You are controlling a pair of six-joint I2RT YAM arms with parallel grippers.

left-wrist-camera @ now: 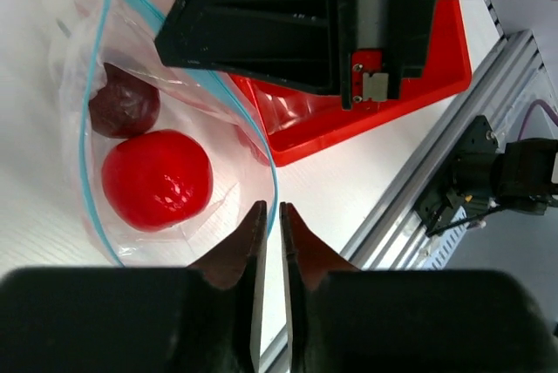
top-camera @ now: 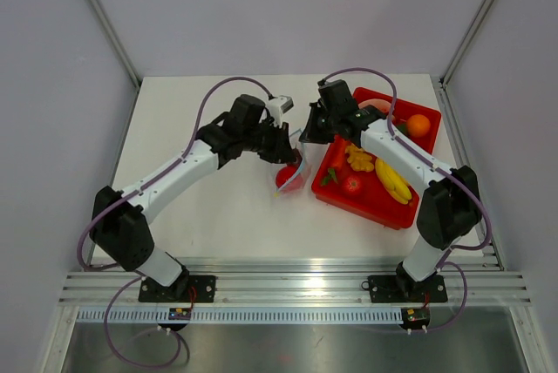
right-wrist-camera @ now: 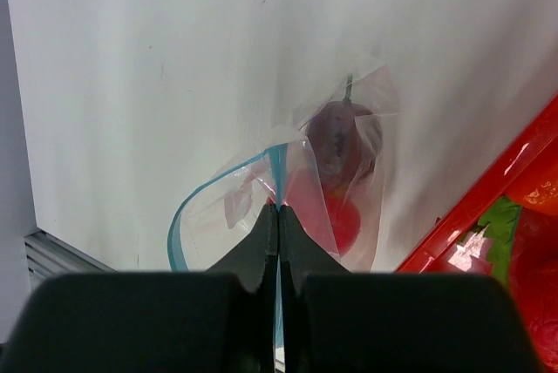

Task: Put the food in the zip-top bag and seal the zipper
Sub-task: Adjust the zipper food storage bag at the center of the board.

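The zip-top bag [top-camera: 294,178] hangs between my two grippers just left of the red tray. The red tomato-like fruit [left-wrist-camera: 157,179] and the dark purple fruit [left-wrist-camera: 124,103] lie inside it; both also show through the plastic in the right wrist view, the red one [right-wrist-camera: 344,220] and the purple one [right-wrist-camera: 336,138]. The light blue zipper [left-wrist-camera: 94,103] bows open in a loop. My right gripper [right-wrist-camera: 278,206] is shut on the zipper strip [right-wrist-camera: 279,168] where its two sides meet. My left gripper [left-wrist-camera: 271,207] is empty in front of the open bag, jaws almost together.
The red tray [top-camera: 410,212] stands right of the bag with a yellow banana [top-camera: 393,181], an orange fruit [top-camera: 418,125], a strawberry-like piece [top-camera: 351,185] and other toys. An aluminium rail [top-camera: 288,286] runs along the table's near edge.
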